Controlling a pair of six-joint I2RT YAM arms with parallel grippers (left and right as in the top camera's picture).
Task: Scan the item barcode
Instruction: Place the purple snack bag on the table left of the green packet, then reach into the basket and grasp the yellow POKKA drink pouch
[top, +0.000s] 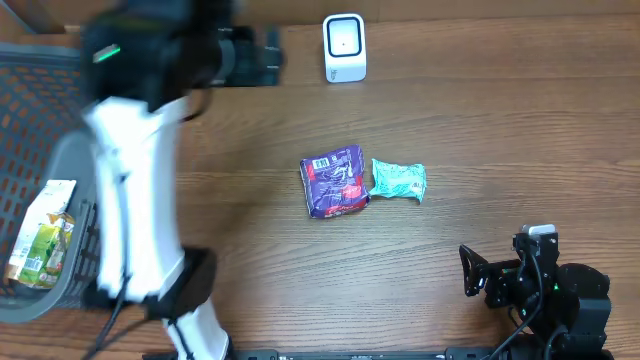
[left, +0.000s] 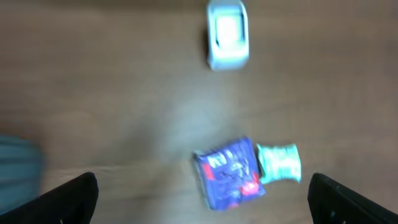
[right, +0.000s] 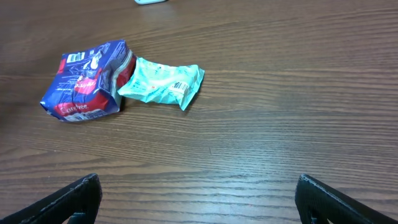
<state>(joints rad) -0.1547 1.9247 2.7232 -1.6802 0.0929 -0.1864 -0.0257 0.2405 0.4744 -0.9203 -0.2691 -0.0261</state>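
Left pincer (left: 203, 186) hangs spread wide above the desk (top: 500, 120) with nothing between its fingers; its own view is blurred. Just beside it, on the right pincer's side, the white barcode scanner (top: 344, 47) stands at the desk's far edge. Closer to the robot, the purple snack packet (top: 335, 182) lies flat with a white label facing up. The mint-green packet (top: 399, 180) touches its right edge. Right pincer (right: 199, 186), likewise spread and empty, sits low by the front edge, both packets ahead and to its left. Well left of the left pincer, a grey basket (top: 30, 110) holds a yellow-green packet (top: 40, 235).
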